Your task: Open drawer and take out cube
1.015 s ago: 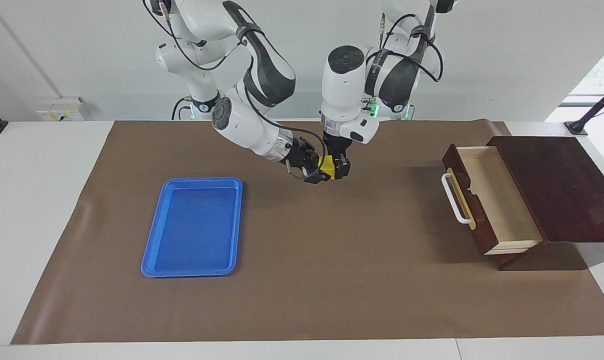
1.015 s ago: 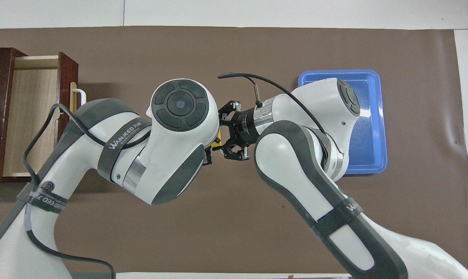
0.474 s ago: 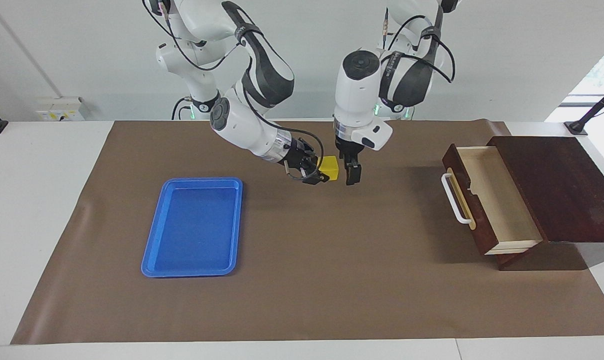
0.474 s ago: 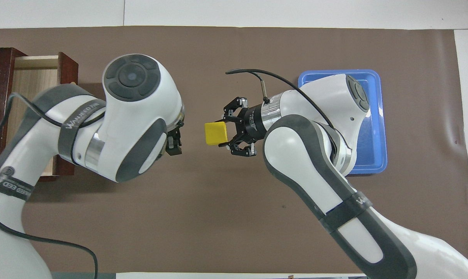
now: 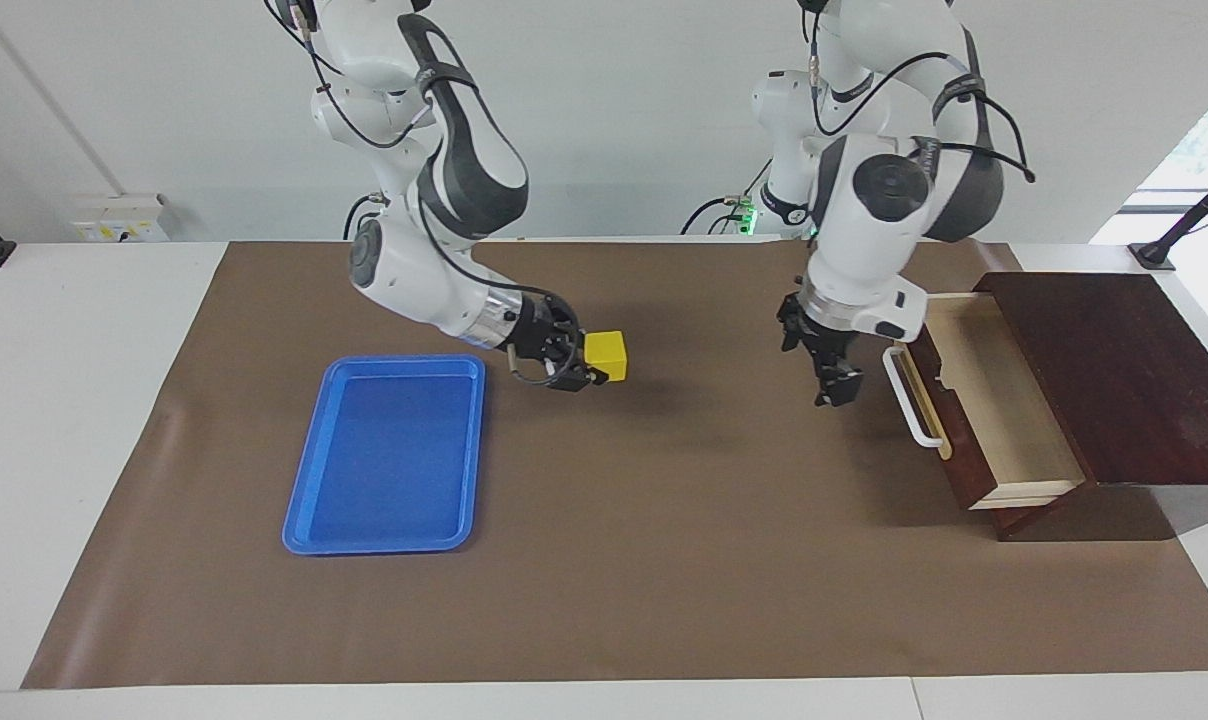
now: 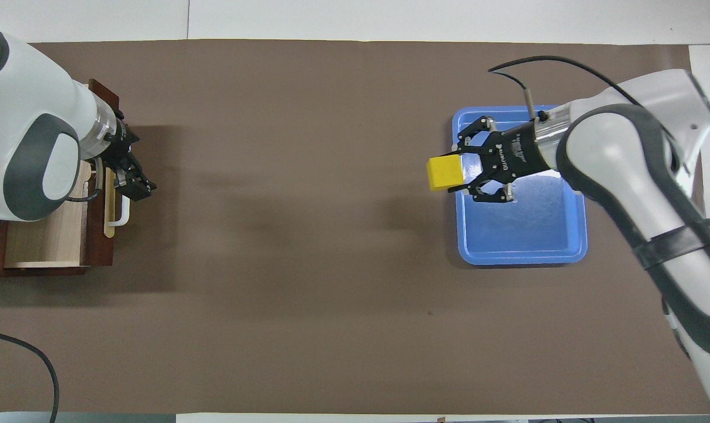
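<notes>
Both drawer (image 5: 1004, 400) and tray (image 5: 384, 460) hold nothing.

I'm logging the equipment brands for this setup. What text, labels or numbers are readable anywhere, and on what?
Right gripper: white lettering on its black body, too small to read.
Left gripper, cube, tray, drawer: no text visible.
Nothing else is readable.

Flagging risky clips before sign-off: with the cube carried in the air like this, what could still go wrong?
1. The right gripper pinches the yellow cube at one end only, most of it sticking out, so it may slip or twist loose above the brown mat short of the blue tray.
2. The left gripper hangs open beside the drawer handle and might knock it.
</notes>
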You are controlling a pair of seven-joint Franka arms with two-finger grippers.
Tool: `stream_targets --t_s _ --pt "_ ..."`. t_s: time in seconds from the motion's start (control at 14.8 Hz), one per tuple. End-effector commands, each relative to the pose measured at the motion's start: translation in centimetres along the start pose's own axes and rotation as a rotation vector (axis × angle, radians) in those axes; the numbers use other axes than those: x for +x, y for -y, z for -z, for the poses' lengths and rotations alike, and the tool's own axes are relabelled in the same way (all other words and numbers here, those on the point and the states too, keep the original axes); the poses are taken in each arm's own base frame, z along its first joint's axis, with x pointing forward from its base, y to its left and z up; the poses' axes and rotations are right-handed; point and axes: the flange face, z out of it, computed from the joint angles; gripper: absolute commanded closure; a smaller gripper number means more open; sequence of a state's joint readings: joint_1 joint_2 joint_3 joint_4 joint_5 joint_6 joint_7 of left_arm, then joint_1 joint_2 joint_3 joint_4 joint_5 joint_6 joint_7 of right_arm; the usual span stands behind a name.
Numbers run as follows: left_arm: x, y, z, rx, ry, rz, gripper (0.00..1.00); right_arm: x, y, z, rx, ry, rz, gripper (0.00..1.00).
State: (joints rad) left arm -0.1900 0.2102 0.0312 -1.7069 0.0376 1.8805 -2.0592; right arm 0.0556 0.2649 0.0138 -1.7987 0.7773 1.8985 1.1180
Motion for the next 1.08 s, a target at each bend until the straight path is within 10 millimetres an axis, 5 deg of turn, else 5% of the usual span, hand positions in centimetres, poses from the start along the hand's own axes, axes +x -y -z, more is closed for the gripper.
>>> stream_targets --t_s 0.0,0.14,0.34,1.01 --pt "2.7 -0.2 -0.5 -0.016 0.015 -0.035 0.00 8.6 -2.6 4.7 0.002 0.012 0.016 1.00" --pt "5.0 -1.2 -0.9 -0.030 0.021 -0.050 0.00 13.8 -4.4 6.4 0.027 0.017 -0.051 1.00" --pt "7.6 -2.2 -1.3 -0.034 0.021 -0.135 0.00 19.7 -6.0 6.0 0.063 0.003 -0.134 1.00" --pt "15.8 -4.8 -1.5 -0.060 0.014 -0.439 0.00 19.6 -6.9 0.0 0.059 -0.029 -0.142 1.00"
